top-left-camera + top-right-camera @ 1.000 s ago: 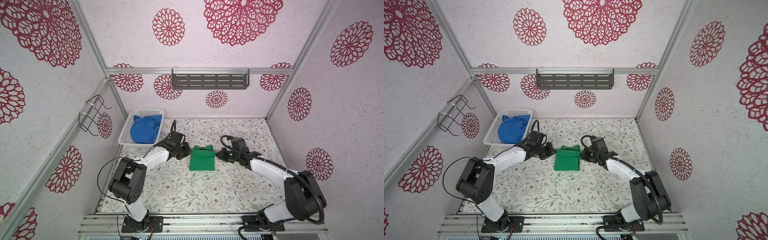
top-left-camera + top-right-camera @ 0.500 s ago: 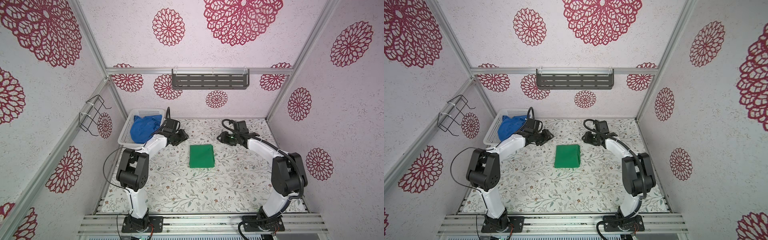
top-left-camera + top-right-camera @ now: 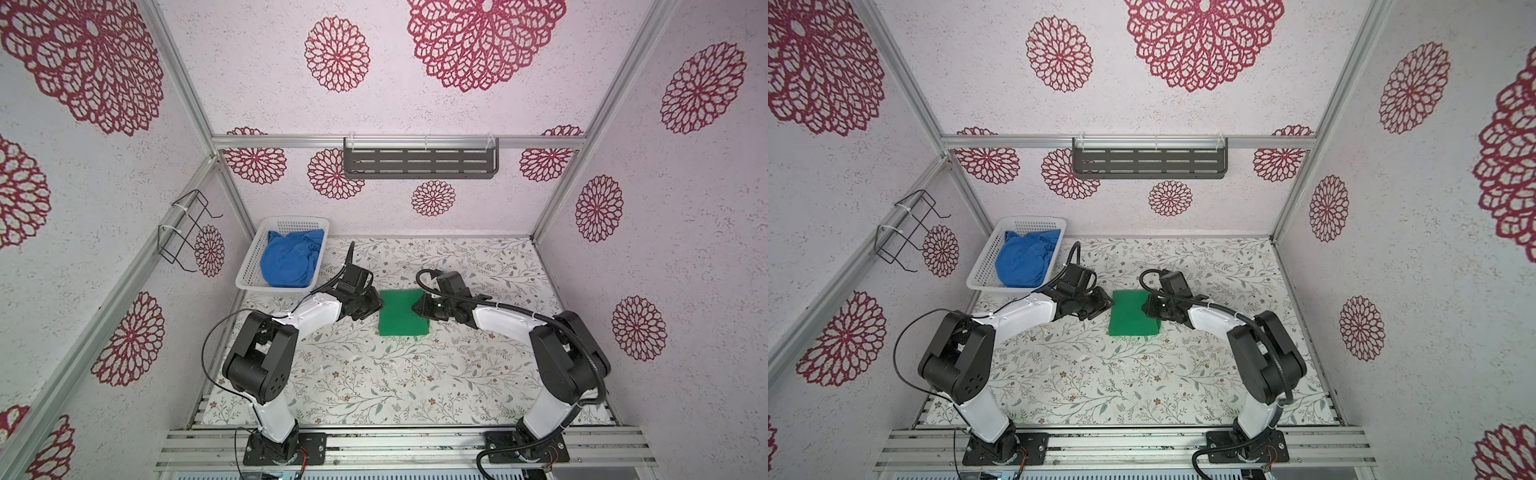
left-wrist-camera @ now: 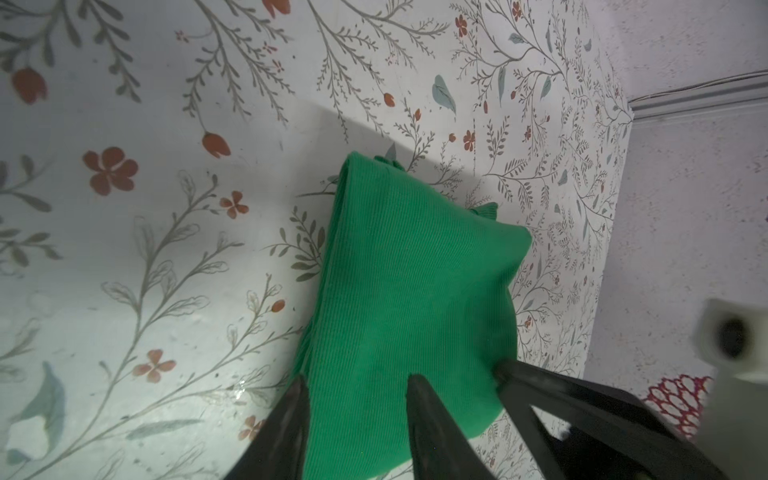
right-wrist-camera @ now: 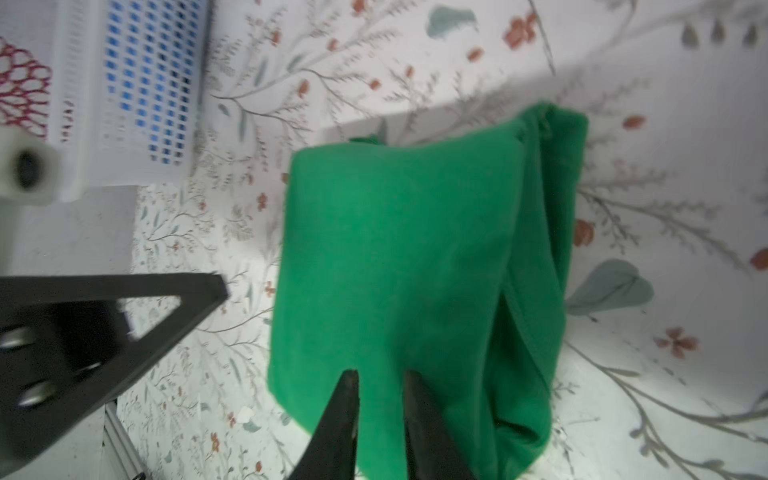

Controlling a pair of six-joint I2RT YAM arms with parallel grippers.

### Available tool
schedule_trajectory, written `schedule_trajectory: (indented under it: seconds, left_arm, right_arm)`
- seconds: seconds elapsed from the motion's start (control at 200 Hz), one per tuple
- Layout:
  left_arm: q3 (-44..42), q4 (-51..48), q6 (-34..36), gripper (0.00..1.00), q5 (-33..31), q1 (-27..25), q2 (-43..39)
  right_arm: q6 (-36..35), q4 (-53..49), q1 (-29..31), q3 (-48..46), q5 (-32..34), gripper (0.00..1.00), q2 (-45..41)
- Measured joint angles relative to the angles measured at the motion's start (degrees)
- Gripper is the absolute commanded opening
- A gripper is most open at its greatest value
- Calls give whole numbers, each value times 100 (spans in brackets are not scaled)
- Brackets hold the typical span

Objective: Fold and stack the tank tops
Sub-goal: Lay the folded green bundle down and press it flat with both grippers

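both grippers above the folded green top

the green top (image 3: 403,311) lies folded as a rectangle at the centre of the tabletop (image 3: 374,374). the left jaws stand partly open above its upper left corner. the right jaws are nearly closed at its upper right corner, with no fabric in the gap; the top is not gripped. the blue top (image 3: 291,262) lies crumpled in the basket (image 3: 299,226), upper left. next move, as judged: lower and close both jaws evenly and lift together so the fold holds.

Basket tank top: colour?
Tank top is plain royal blue; best seen in a top view.
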Motion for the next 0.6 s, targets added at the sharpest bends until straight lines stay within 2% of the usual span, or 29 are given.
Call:
schedule_trajectory:
  seconds: [0.1,0.19,0.27,0.365,0.495,0.6]
  left_arm:
    - [-13,92,-26,43,-59,-17,-11]
    - [-81,72,-24,44,-114,-50,-92]
    - [-136,26,-20,44,-157,-101,-232]
    - [-164,9,-22,44,-214,-179,-411]
    - [-164,48,-44,43,-245,-304,-514]
    - [-164,116,-120,42,-225,-374,-431]
  right_arm:
    - [61,219,-61,-485,157,19,83]
    - [33,326,-168,-627,251,23,-66]
    - [-44,166,-260,-702,339,27,-278]
    - [-144,-96,-289,-691,424,27,-634]
    - [-116,-225,-76,-669,446,25,-1226]
    - [48,63,223,-693,407,25,-1346]
